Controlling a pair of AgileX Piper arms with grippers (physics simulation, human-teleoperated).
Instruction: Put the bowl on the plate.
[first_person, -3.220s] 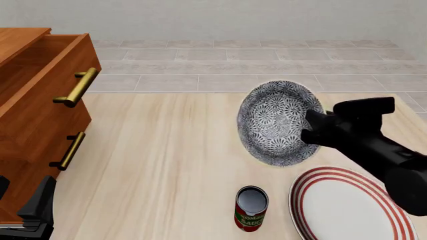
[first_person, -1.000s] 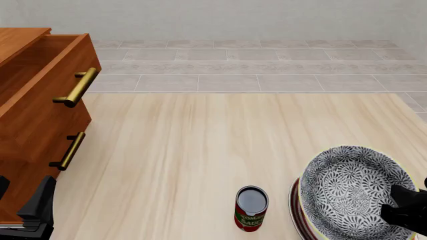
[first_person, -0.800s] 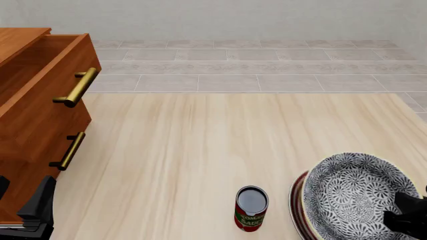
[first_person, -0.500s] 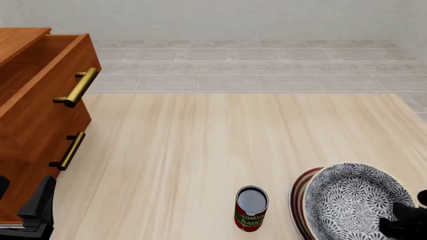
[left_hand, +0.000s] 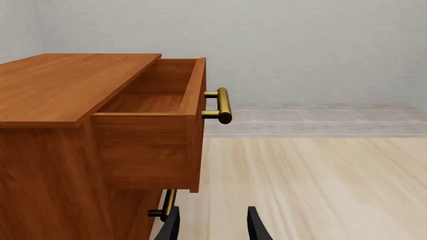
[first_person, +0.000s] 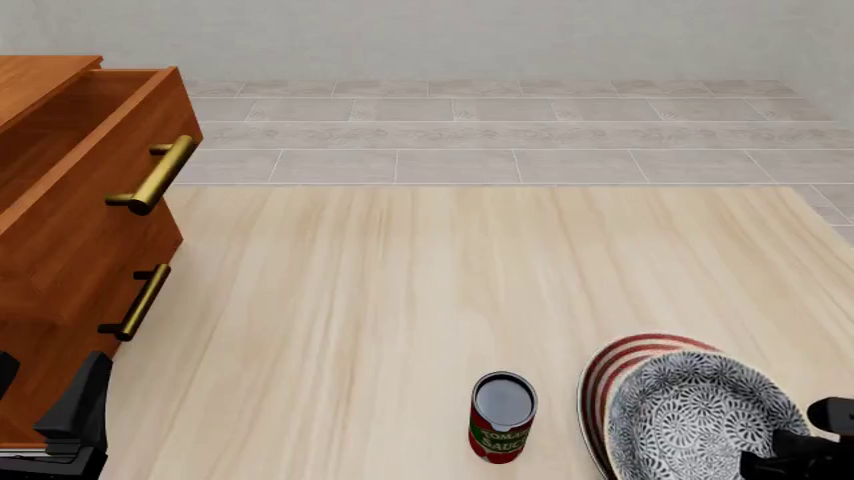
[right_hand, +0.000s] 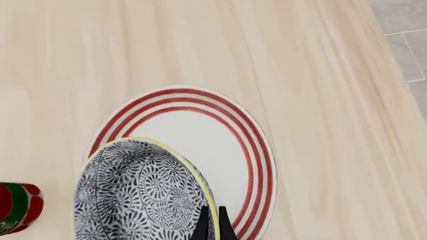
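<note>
The blue-grey floral bowl (first_person: 691, 415) sits low over the red-ringed white plate (first_person: 617, 366) at the table's near right. My right gripper (first_person: 787, 462) is shut on the bowl's right rim. In the right wrist view the bowl (right_hand: 137, 190) covers one side of the plate (right_hand: 200, 125), and the right gripper (right_hand: 211, 225) pinches the cream rim between closed fingers. Whether the bowl's base touches the plate I cannot tell. My left gripper (left_hand: 212, 227) stands open and empty at the near left, by the cabinet.
A red tomato-sauce can (first_person: 502, 415) stands just left of the plate, and it shows at the edge of the right wrist view as the can (right_hand: 17, 207). A wooden cabinet (first_person: 80, 250) with its top drawer (left_hand: 160, 115) pulled open fills the left side.
My right gripper carried the bowl from the table's far middle to the near right. Over the last second it lowered the bowl onto the plate's area. The left arm stayed still.
</note>
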